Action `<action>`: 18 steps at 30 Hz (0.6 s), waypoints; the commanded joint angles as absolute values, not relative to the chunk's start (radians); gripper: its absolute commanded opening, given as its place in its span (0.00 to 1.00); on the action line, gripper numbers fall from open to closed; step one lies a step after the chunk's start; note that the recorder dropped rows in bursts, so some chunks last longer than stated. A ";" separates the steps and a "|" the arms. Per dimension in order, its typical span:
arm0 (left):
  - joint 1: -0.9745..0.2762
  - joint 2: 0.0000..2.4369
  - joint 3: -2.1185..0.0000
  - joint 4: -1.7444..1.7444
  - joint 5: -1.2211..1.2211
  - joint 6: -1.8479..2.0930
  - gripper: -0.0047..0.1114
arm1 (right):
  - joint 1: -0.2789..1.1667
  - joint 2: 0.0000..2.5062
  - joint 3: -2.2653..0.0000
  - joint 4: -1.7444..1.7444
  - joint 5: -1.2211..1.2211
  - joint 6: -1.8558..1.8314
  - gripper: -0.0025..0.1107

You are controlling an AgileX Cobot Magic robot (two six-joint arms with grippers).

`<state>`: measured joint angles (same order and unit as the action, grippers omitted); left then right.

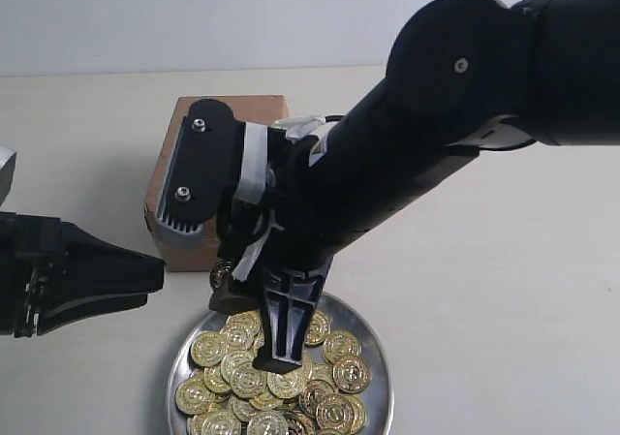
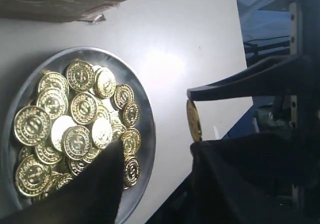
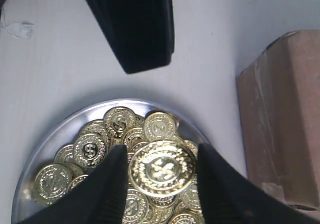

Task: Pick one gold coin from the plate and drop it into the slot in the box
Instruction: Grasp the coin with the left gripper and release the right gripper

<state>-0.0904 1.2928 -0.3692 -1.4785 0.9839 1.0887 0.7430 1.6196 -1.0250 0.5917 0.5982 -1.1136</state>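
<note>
My right gripper (image 3: 161, 170) is shut on one gold coin (image 3: 162, 169), pinched by its rim between both black fingers and held a little above the pile of gold coins (image 3: 90, 151). That pile lies in the round silver plate (image 1: 376, 350), near the front of the table. The held coin (image 2: 194, 120) shows edge-on in the left wrist view. Behind the right arm stands the brown cardboard box (image 1: 232, 110); the arm hides its slot. My left gripper (image 1: 155, 272) hovers open and holds nothing, left of the plate.
Pale bare tabletop (image 1: 504, 261) spreads to the right of the plate and box. The box's side (image 3: 280, 109) stands close beside the plate's rim (image 3: 60, 126). The bulky right arm (image 1: 436, 135) reaches over the box.
</note>
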 commanded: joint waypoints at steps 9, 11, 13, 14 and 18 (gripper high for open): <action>-0.199 1.304 -0.428 -1.545 0.953 1.145 0.42 | 0.744 1.661 -1.055 0.602 0.572 -1.112 0.26; -0.221 1.304 -0.437 -1.545 0.936 1.145 0.42 | 0.744 1.661 -1.055 0.602 0.570 -1.112 0.26; -0.238 1.304 -0.442 -1.537 0.907 1.142 0.42 | 0.744 1.661 -1.055 0.602 0.570 -1.112 0.26; -0.246 1.304 -0.445 -1.530 0.888 1.129 0.42 | 0.744 1.661 -1.055 0.602 0.570 -1.112 0.26; -0.258 1.323 -0.448 -1.526 0.876 1.121 0.42 | 0.744 1.661 -1.055 0.602 0.562 -1.112 0.26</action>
